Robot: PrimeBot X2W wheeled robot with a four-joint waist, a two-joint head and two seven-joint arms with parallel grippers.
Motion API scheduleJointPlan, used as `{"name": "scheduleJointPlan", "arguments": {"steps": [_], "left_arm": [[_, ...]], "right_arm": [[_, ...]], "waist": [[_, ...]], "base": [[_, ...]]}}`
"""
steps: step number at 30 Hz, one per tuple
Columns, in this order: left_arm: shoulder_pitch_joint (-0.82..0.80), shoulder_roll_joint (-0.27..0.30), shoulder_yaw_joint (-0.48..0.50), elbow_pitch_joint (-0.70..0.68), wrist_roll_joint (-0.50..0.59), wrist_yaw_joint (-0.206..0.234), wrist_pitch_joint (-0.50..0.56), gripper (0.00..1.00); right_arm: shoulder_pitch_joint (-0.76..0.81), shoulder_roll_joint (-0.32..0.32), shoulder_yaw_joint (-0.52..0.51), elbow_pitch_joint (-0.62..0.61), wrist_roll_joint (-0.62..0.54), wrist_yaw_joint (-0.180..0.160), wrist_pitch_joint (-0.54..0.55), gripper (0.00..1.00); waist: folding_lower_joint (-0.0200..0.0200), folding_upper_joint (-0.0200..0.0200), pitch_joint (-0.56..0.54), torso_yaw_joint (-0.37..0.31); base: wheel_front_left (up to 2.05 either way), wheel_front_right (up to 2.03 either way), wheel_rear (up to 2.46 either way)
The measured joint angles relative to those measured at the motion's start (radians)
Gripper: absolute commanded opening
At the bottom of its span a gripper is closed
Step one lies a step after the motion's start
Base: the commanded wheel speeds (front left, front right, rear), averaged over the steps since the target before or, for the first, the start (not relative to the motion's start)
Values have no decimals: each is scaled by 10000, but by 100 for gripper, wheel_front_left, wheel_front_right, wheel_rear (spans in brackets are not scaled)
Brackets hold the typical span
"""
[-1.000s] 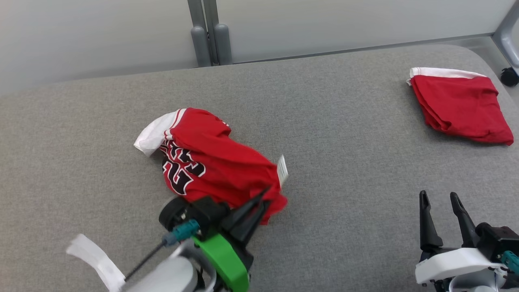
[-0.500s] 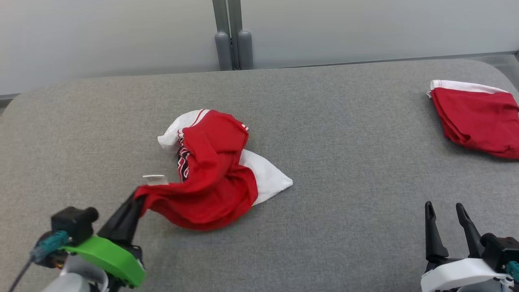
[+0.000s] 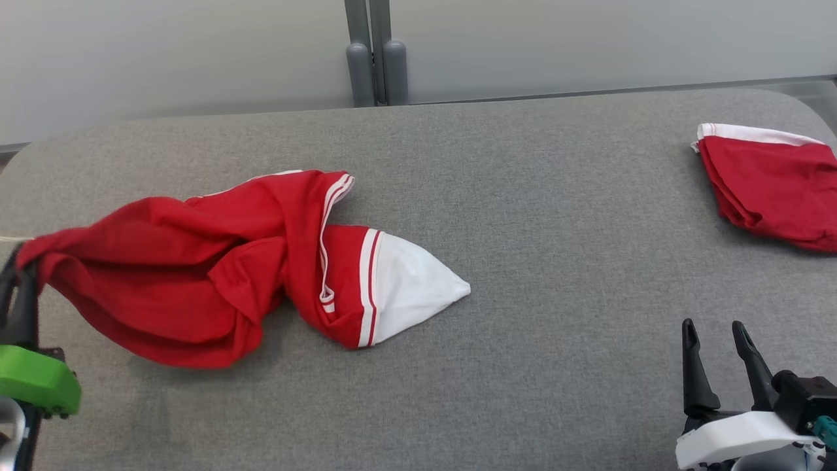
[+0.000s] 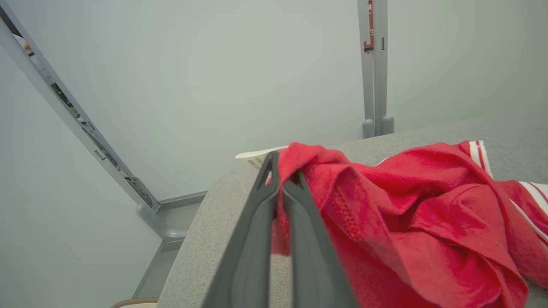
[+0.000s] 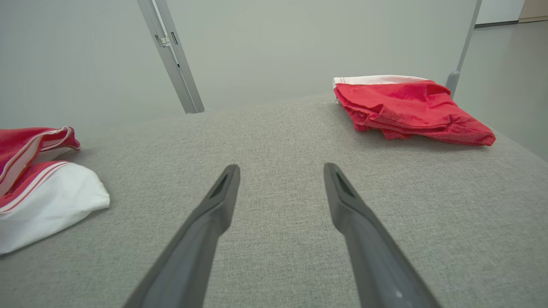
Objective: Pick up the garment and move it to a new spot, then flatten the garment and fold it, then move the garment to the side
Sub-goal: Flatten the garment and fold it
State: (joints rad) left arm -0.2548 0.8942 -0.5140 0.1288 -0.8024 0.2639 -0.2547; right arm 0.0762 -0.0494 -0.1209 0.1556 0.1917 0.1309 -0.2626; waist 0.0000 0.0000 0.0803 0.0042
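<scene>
The red garment [image 3: 216,261] lies bunched on the grey table [image 3: 523,196], one edge pinched between the pressed-together fingers of the left gripper [image 4: 282,173], the rest trailing to that gripper's right; lifting until the white end clears the surface should beat dragging. The right gripper [image 3: 719,340] hovers spread and empty, well apart from it. How many layers the pinch holds is hidden.

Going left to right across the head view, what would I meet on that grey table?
The left hand pinching the cloth's corner → loose red garment with a white sleeve → folded red garment by the right edge.
</scene>
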Motion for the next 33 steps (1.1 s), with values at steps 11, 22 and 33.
{"name": "scheduleJointPlan", "arguments": {"steps": [11, 22, 33], "left_arm": [[1841, -3009, -1501, 387, 1404, -1430, -63, 0], [2089, -4746, -1693, 3016, 918, -2801, -27, 100], [2838, -3534, -1256, -1854, -989, -2899, 2688, 100]], "right_arm": [[-79, -6, -96, -52, -4, 0, 0, 100], [-224, -4, 13, -33, -33, 0, 0, 100], [-196, -2, 15, -8, 27, 0, 0, 100]], "waist": [[0, 0, 502, -192], [0, 1, 563, -186], [0, 0, 483, -408]], "base": [[0, 0, 0], [0, 0, 0], [0, 0, 0]]}}
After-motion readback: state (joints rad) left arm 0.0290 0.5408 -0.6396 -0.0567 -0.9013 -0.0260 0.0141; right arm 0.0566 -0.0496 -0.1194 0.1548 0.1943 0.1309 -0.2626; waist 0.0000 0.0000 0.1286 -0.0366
